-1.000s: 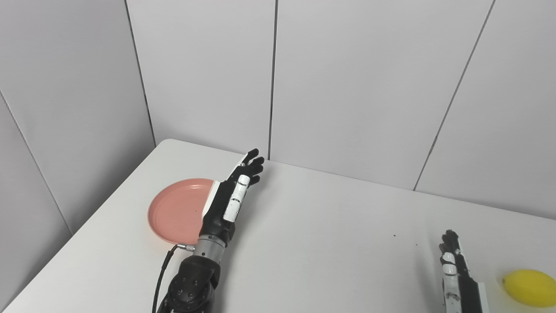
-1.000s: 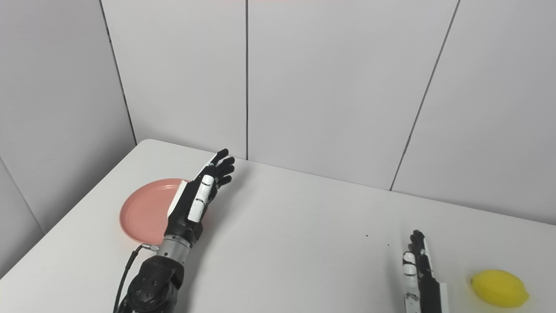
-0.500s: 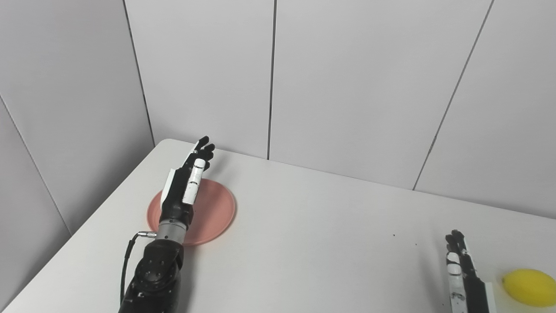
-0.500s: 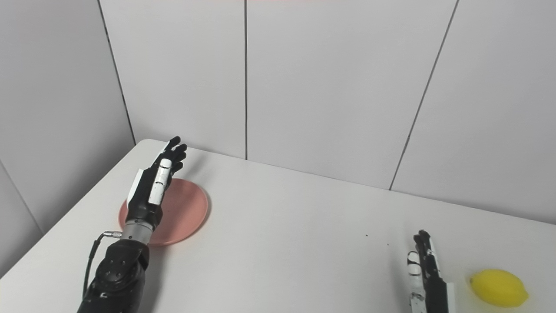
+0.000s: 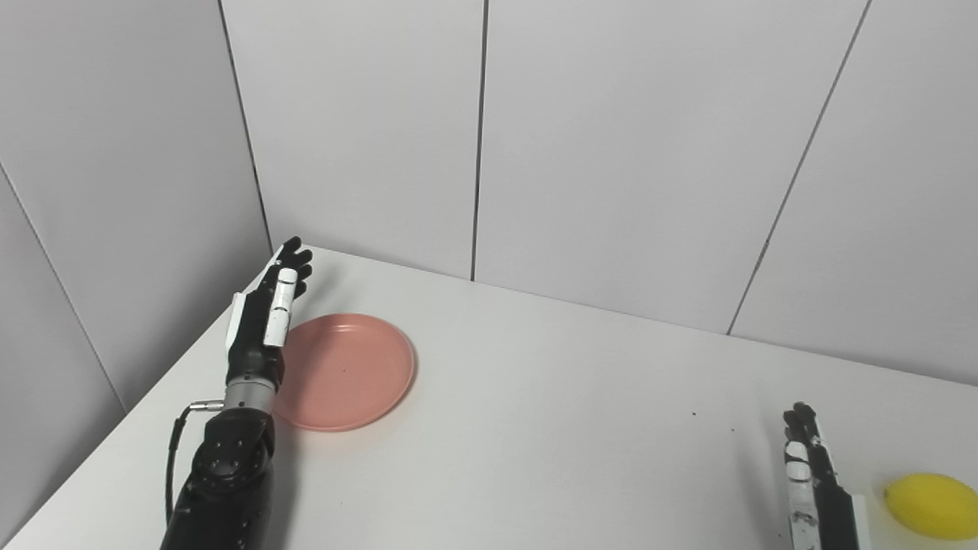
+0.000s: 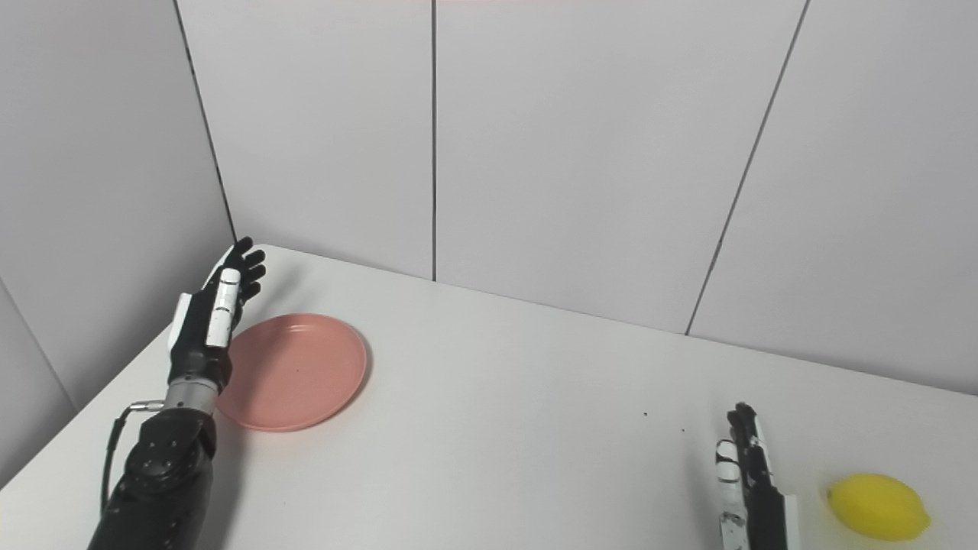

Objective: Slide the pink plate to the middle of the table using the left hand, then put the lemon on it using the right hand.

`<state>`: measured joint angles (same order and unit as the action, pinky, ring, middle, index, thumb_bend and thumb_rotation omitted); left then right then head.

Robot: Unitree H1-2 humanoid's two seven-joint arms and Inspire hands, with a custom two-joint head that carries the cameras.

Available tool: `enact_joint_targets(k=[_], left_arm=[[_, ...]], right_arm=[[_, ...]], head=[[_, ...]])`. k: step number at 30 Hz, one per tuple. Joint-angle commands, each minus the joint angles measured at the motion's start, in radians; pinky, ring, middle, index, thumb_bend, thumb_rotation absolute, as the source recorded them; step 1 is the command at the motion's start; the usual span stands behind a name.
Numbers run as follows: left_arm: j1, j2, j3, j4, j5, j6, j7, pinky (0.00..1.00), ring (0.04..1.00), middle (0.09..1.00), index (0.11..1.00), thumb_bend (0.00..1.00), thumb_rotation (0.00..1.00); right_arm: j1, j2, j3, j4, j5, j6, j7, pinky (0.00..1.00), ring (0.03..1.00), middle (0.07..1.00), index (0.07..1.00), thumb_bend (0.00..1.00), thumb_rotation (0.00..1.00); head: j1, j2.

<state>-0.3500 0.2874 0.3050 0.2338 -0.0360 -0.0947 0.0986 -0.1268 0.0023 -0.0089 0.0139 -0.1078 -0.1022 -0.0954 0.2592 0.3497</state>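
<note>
A round pink plate [image 5: 348, 373] lies flat at the far left of the white table [image 5: 550, 412]. My left hand [image 5: 263, 321] is raised edge-on just beyond the plate's left rim, fingers stretched out and apart, holding nothing; I cannot tell whether it touches the rim. A yellow lemon [image 5: 931, 506] rests near the table's right front corner. My right hand [image 5: 811, 481] stands open at the bottom right, fingers pointing away, a short gap to the left of the lemon, which it does not touch.
Grey wall panels [image 5: 611, 153] close off the table at the back and on the left, right behind my left hand. A black cable [image 5: 177, 451] loops off the left forearm. A few small dark specks [image 5: 694, 415] mark the tabletop.
My left hand has swept leftward across the plate, from its right side to beyond its left rim. The plate now shows almost whole. The right hand has barely moved; the lemon stayed put.
</note>
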Motion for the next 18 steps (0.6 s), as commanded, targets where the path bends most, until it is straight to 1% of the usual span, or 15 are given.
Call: enact_joint_targets(k=[1,4,7,9,11,14,18], left_arm=[[-0.026,0.037,0.001,-0.008,0.034,-0.043,0.023,0.9,0.889,0.892,0.885,0.65,1.0],[-0.017,0.055,0.005,0.001,0.057,-0.026,0.041,0.9,0.899,0.897,0.89,0.65,1.0],[-0.011,0.062,0.011,0.008,0.061,-0.016,0.049,0.89,0.896,0.888,0.874,0.65,1.0],[-0.005,0.068,0.01,0.008,0.067,-0.003,0.051,0.9,0.901,0.879,0.873,0.66,1.0],[0.0,0.074,0.008,0.011,0.071,0.006,0.052,0.91,0.907,0.879,0.87,0.69,1.0],[0.004,0.073,0.009,0.011,0.075,0.009,0.051,0.91,0.909,0.881,0.871,0.69,1.0],[0.01,0.068,-0.003,0.009,0.103,0.024,0.063,0.9,0.895,0.879,0.881,0.66,1.0]], right_arm=[[-0.027,-0.002,-0.001,-0.025,0.005,-0.031,0.002,1.0,0.967,0.938,0.942,0.41,1.0],[-0.026,0.001,-0.002,-0.027,0.003,-0.031,-0.003,1.0,0.957,0.93,0.934,0.41,1.0],[-0.025,0.001,-0.001,-0.031,0.001,-0.024,-0.002,1.0,0.964,0.935,0.94,0.41,1.0],[-0.023,0.003,-0.002,-0.036,-0.002,-0.021,-0.005,1.0,0.96,0.928,0.932,0.42,1.0],[-0.022,0.003,-0.002,-0.038,0.004,-0.021,-0.002,1.0,0.962,0.931,0.934,0.41,1.0],[-0.021,0.005,-0.004,-0.041,0.005,-0.017,-0.005,1.0,0.96,0.929,0.933,0.41,1.0],[-0.02,0.0,-0.001,-0.044,0.011,-0.01,0.005,1.0,0.966,0.936,0.944,0.43,1.0]], head=[[0.004,0.005],[0.006,0.003],[0.01,0.004],[0.012,0.006],[0.012,0.006],[0.011,0.011],[0.011,0.008]])
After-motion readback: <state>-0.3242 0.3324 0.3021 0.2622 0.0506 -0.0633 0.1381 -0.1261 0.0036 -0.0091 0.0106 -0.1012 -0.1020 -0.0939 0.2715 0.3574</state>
